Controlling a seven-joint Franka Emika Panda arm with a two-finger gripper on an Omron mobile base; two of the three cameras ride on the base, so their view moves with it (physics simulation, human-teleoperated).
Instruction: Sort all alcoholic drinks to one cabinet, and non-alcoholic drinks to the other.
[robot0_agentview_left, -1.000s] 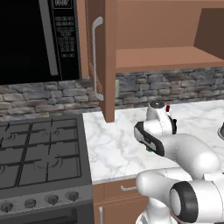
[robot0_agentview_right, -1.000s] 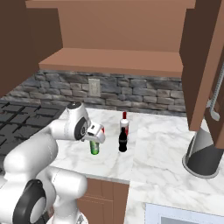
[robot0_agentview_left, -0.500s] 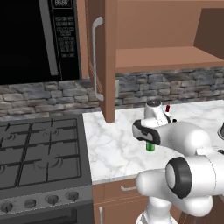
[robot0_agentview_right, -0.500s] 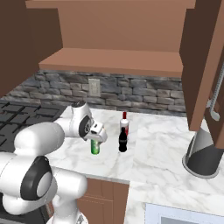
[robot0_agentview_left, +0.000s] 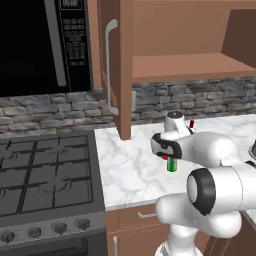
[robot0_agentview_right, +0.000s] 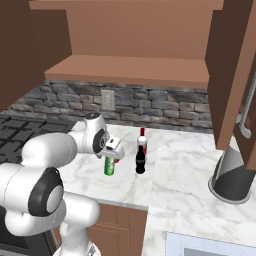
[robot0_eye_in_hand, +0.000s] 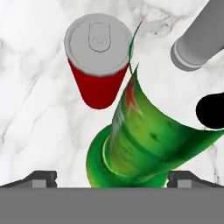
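Pincer (robot0_eye_in_hand: 112, 178) spread wide, straddling green bottle (robot0_eye_in_hand: 144, 140) from above; nothing gripped yet. I keep jaws wide to clear bottle's sides. Red can (robot0_eye_in_hand: 99, 61) just beyond pincer, black bottle (robot0_agentview_right: 140, 161) beside, all on bench (robot0_agentview_left: 130, 170). Versus earlier: arm raised a little, more of bottle showing.

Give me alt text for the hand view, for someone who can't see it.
Looking straight down, the open hand straddles a green bottle, one dark fingertip on either side of it. A red can with a silver top stands just beyond on the white marble counter. A grey-white bottle and a black bottle's top show at the right edge.
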